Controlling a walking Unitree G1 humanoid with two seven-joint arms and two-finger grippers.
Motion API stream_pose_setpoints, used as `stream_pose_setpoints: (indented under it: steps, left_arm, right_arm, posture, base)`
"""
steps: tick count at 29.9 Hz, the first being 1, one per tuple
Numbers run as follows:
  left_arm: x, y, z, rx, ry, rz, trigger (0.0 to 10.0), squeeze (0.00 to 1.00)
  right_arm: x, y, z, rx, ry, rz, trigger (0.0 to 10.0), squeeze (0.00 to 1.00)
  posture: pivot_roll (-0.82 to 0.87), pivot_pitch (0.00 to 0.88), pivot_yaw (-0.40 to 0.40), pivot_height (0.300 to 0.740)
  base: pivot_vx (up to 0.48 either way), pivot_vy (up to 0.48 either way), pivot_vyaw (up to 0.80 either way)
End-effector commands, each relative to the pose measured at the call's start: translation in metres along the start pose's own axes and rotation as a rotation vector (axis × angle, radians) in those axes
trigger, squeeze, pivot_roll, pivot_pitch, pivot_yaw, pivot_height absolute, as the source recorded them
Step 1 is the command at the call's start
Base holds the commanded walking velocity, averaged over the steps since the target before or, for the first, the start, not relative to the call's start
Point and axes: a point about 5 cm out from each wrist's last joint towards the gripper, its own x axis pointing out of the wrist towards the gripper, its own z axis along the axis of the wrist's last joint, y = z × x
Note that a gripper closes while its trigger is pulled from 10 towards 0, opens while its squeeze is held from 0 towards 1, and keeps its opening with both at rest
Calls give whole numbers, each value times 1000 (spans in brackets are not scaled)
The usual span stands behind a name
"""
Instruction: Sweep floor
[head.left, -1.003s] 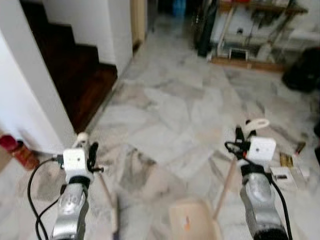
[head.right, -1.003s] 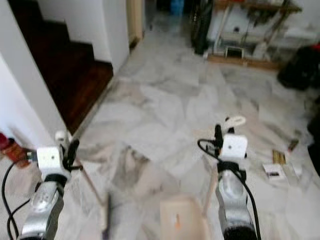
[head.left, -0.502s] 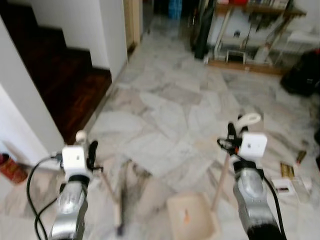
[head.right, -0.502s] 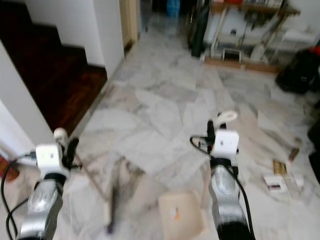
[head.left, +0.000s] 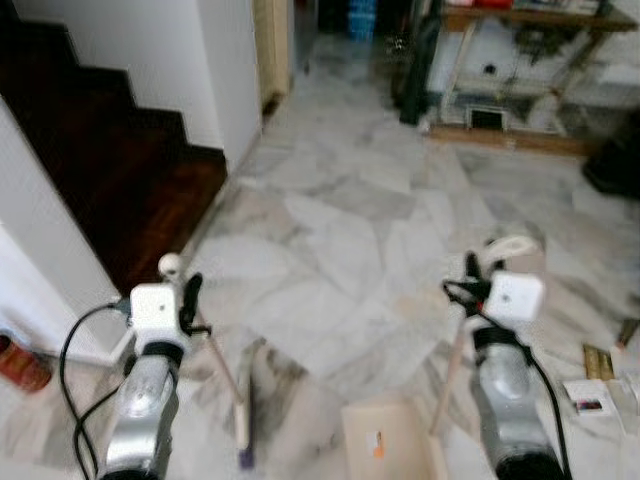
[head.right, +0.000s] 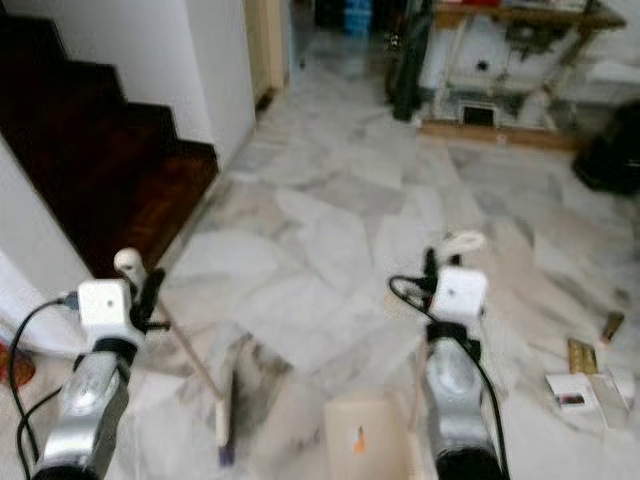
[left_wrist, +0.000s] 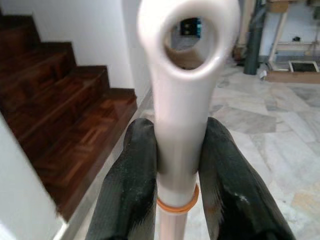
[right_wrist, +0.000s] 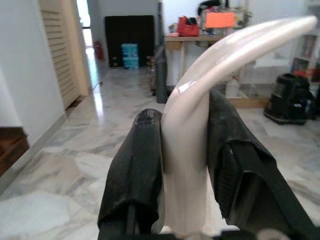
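Near the camera, high over a marble floor (head.left: 340, 230), I have both silver arms raised, each carrying one cleaning tool. My left gripper (left_wrist: 175, 165) holds a broom handle (left_wrist: 181, 100) just below its ringed hanging loop; the two black fingers (left_wrist: 131, 185) are closed narrow on the pale shaft, one on each side, above an orange band. From the head view the handle slants down and right to the broom head (head.left: 244, 415), which sits close to the floor between the two arms. My right gripper (right_wrist: 185, 165) is clamped the same way on the curved cream grip of a dustpan handle (right_wrist: 200, 100), and its wooden shaft drops to the beige dustpan (head.left: 385, 445) resting near the bottom of the scene, just right of the broom head. I judge the two tools are kept side by side so the broom can push dirt straight into the pan. Dark wooden stairs (head.left: 120, 170) rise at far left behind a white wall, a cluttered shelf (head.left: 520, 70) stands at far right, and small boxes and scraps (head.right: 585, 385) lie on the floor near right, well apart from the dustpan, likely what needs gathering.
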Motion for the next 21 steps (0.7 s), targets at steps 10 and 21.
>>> stream_pose_setpoints:
  steps: [10, 21]
  left_arm:
    - [4, 0, 8, 4, -36, -7, 10000, 0]
    - [4, -3, 7, 4, -34, -27, 10000, 0]
  right_arm:
    - [8, 0, 14, 6, -64, -5, 10000, 0]
    - [6, -5, 13, -6, -65, -14, 10000, 0]
  posture:
    - [-11, 0, 18, 740]
    - [-15, 0, 22, 740]
  base:
    - [382, 0, 0]
    - [383, 0, 0]
